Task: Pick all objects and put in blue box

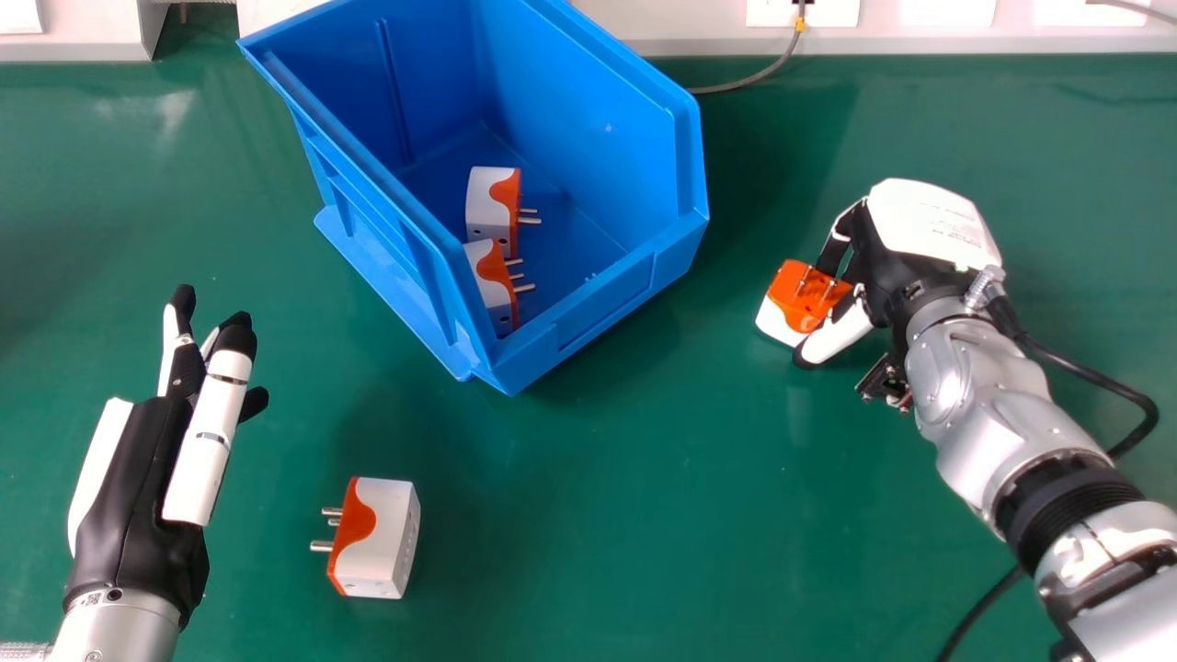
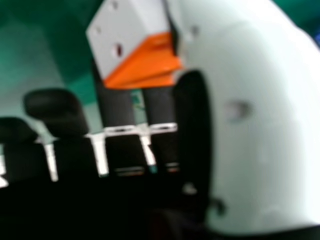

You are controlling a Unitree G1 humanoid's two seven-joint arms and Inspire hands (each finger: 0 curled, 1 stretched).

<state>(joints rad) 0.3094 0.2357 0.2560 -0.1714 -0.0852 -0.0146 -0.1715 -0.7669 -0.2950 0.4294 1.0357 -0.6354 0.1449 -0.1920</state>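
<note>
plug adapter (image 1: 798,292), white with an orange face, sits to the right of the blue box (image 1: 588,333), in the grip of the right hand (image 1: 919,225). its orange face and prongs are turned up toward the head camera. the right hand has its thumb (image 1: 835,336) on the near side of it and fingers on the far side, closed round it; the right hand view shows the orange and white body between that thumb and the fingers. i cannot tell whether it touches the worktop (image 1: 644,496).

two more adapters lie inside the blue box, close together by its left wall: the farther adapter (image 1: 487,198) and the nearer adapter (image 1: 489,280), the second partly hidden by the rim. both have their prongs toward the view's right. the box itself stands at a slant, well apart from the right hand.

one loose adapter (image 1: 391,542) lies on the green worktop, nearer than the box, its prongs pointing left toward the left hand (image 1: 138,478). that hand is open, fingers extended, and holds nothing.

past the box, a grey cable (image 1: 736,86) curves down from the pale ledge (image 1: 680,29) along the far edge.
</note>
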